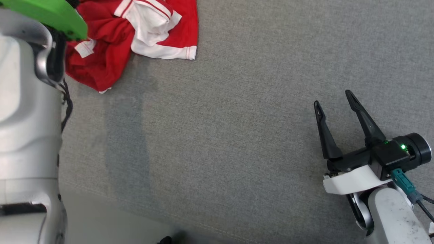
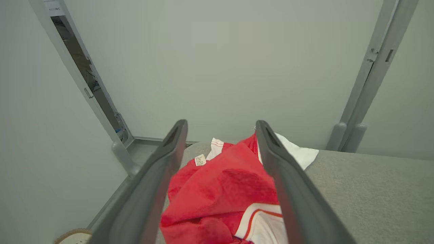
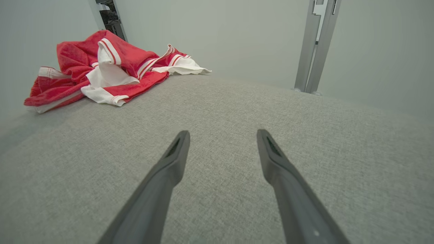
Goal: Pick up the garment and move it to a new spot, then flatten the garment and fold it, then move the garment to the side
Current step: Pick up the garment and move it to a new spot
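garment [image 1: 112, 44]: red and white, crumpled, far left on the grey table [image 1: 237, 135] | left gripper [image 2: 221, 135]: fingers spread wide, nothing held, cloth showing between them, perhaps just above it, contact unclear | right gripper [image 1: 334, 101]: fingers wide apart, empty, over bare table, well apart from the garment

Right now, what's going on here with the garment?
The red and white garment lies crumpled at the far left of the grey surface, not yet picked up. The left gripper is open and pointed at it, holding nothing. The right gripper is open too, well away from the cloth.
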